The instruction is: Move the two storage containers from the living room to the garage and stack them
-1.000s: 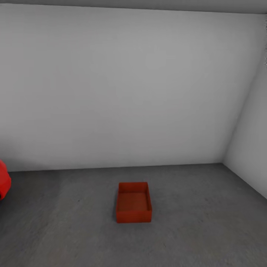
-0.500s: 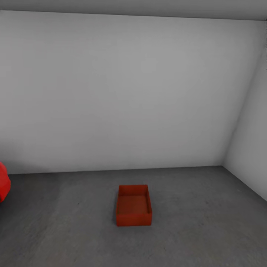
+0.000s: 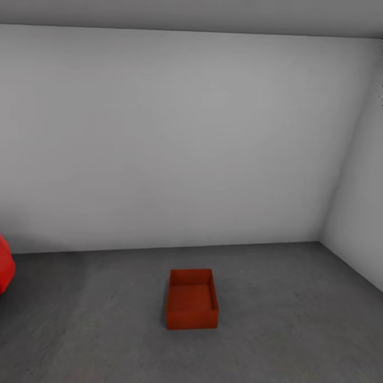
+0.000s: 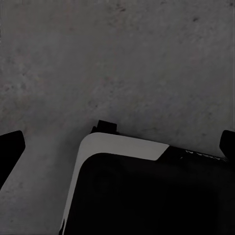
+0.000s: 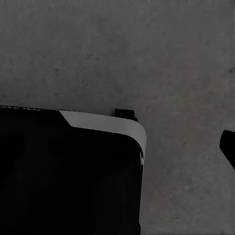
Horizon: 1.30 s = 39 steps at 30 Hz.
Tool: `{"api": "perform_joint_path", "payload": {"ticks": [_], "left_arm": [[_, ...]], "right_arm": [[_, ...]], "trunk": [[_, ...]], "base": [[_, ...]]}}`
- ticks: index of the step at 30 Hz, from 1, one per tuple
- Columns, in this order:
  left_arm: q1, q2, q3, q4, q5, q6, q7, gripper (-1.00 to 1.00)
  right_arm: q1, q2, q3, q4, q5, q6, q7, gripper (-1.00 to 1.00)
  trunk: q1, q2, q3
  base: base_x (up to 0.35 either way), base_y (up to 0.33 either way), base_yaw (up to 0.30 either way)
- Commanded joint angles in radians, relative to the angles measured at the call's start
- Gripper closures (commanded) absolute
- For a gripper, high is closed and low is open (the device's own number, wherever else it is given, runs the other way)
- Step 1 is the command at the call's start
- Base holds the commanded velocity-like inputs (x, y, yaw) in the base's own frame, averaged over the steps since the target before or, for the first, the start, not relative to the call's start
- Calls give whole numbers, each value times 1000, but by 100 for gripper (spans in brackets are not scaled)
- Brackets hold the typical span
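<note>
One orange-red lidless storage container (image 3: 191, 299) sits upright on the dark grey garage floor (image 3: 276, 330), a short way out from the pale back wall. The other container is out of view. In the left wrist view my left gripper (image 4: 119, 145) is open: its dark fingertips (image 4: 11, 146) stand at the two sides of the picture with nothing between them, above the floor and my own base. In the right wrist view one dark fingertip (image 5: 228, 147) of my right gripper shows far out at the side, over bare floor, holding nothing.
A rounded piece of the red car (image 3: 4, 264) pokes in at the left edge. A plain grey wall (image 3: 175, 138) closes the back, and a side wall (image 3: 361, 213) meets it at the right. My black, white-edged base (image 4: 147, 191) lies below both wrists.
The whole head picture has slid down a little, so the camera has moved. The container, the car and the walls keep their places relative to each other.
</note>
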Motion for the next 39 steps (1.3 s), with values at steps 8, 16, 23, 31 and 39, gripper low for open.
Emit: {"api": "perform_joint_path", "payload": {"ticks": [8, 16, 23, 31, 39], "left_arm": [[-1, -1, -8, 0, 8, -3, 1, -100], [-1, -1, -8, 0, 8, -3, 3, -100], [-1, -1, -8, 1, 8, -3, 4, -100], [-1, -1, -8, 1, 8, -3, 4, -100], [-1, -1, -8, 1, 8, -3, 7, -100]], "right_arm": [[-1, 2, 8, 3, -8, -5, 2, -100], [-1, 2, 8, 3, -7, -5, 2, -100], [-1, 2, 8, 3, -4, -4, 3, -100], [-1, 2, 8, 3, -2, -4, 3, -100], [-1, 0, 8, 3, -1, -4, 3, -100]], "trunk": [[0, -1, 12], [0, -1, 24], [0, -1, 36], [0, -1, 48], [0, -1, 61]], "base": [[0, 0, 0], [0, 0, 0], [0, 0, 0], [0, 0, 0], [0, 0, 0]]}}
